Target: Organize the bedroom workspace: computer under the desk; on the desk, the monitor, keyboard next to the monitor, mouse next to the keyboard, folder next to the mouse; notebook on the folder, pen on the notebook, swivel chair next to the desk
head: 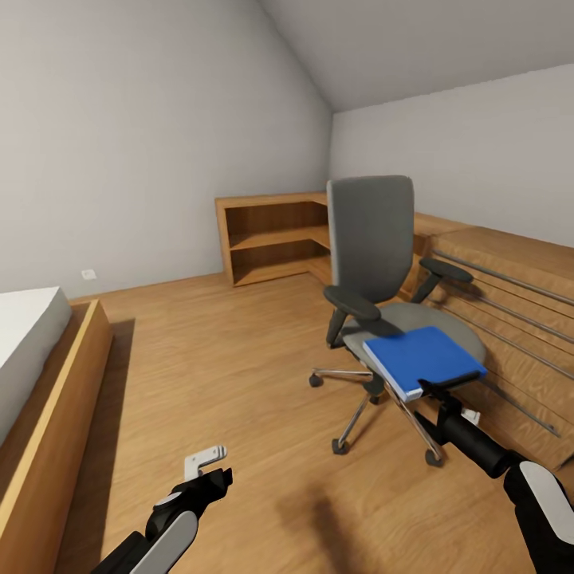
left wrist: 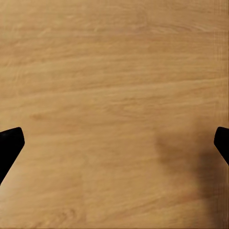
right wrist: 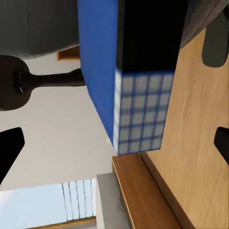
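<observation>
A grey swivel chair stands on the wooden floor right of centre. On its seat lies the blue folder. My right gripper is at the folder's near edge, low and in front of the seat. In the right wrist view the folder looms close, its gridded end facing the camera, and my right gripper is open with its fingertips wide apart on either side. My left gripper hangs low over bare floor, and in its wrist view it is open and holds nothing.
A bed with a wooden frame lines the left side. A low wooden shelf unit stands against the back wall. A wooden unit with metal rails runs along the right, close behind the chair. Open floor lies between bed and chair.
</observation>
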